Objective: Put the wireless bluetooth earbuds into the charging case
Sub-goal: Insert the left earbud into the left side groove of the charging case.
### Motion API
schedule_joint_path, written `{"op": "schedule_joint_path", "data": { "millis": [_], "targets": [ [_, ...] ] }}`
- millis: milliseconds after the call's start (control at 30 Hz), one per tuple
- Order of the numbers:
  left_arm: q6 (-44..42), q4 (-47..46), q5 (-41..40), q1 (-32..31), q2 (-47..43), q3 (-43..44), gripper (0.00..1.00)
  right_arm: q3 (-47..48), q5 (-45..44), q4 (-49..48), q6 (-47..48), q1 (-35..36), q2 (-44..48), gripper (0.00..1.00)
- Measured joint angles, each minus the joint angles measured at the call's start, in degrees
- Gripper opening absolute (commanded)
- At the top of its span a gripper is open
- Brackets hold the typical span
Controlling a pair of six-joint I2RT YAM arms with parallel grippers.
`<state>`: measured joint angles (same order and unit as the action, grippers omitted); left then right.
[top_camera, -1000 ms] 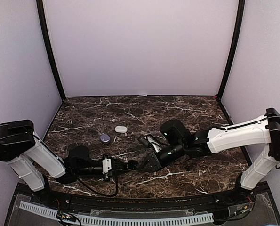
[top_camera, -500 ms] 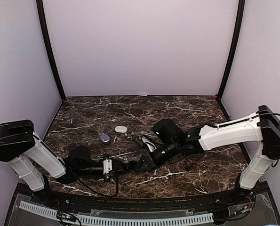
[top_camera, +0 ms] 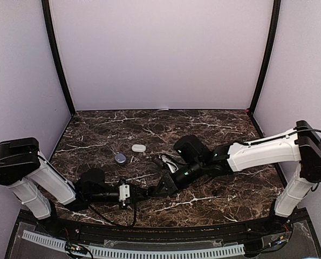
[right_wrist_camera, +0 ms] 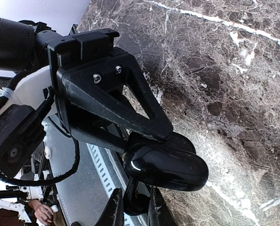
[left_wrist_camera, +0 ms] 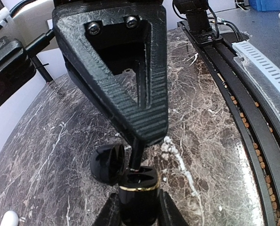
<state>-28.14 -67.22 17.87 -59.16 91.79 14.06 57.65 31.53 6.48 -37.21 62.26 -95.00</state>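
Note:
My left gripper [left_wrist_camera: 138, 209] is shut on a black charging case [left_wrist_camera: 138, 195] with a gold rim, held near the table's front. Its lid [left_wrist_camera: 108, 163] is swung open to the back. My right gripper [right_wrist_camera: 134, 207] is shut on a dark earbud [right_wrist_camera: 139, 200]. In the left wrist view the earbud's stem [left_wrist_camera: 136, 153] reaches down from the right fingers [left_wrist_camera: 130, 84] into the case's open top. In the top view the two grippers meet tip to tip, left [top_camera: 143, 191] and right [top_camera: 161, 188]. The glossy case [right_wrist_camera: 170, 165] is in the lower middle of the right wrist view.
A white pebble-shaped case [top_camera: 138, 148] and a purple one [top_camera: 120, 158] lie on the marble table [top_camera: 214, 129] behind the left arm. A black rail and a white slotted strip [left_wrist_camera: 267, 66] run along the front edge.
The right arm has reached further left and brought its gripper with the earbud up to the case held by the left gripper. The left arm has stayed put.

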Motion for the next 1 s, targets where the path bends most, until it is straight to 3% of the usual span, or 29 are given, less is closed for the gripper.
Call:
{"op": "schedule_joint_path", "data": {
  "millis": [1000],
  "targets": [
    [0.7, 1.7, -1.0, -0.3, 0.0, 0.2, 0.08, 3.7, 0.4, 0.8, 0.1, 1.0, -3.4, 0.09]
  ]
}}
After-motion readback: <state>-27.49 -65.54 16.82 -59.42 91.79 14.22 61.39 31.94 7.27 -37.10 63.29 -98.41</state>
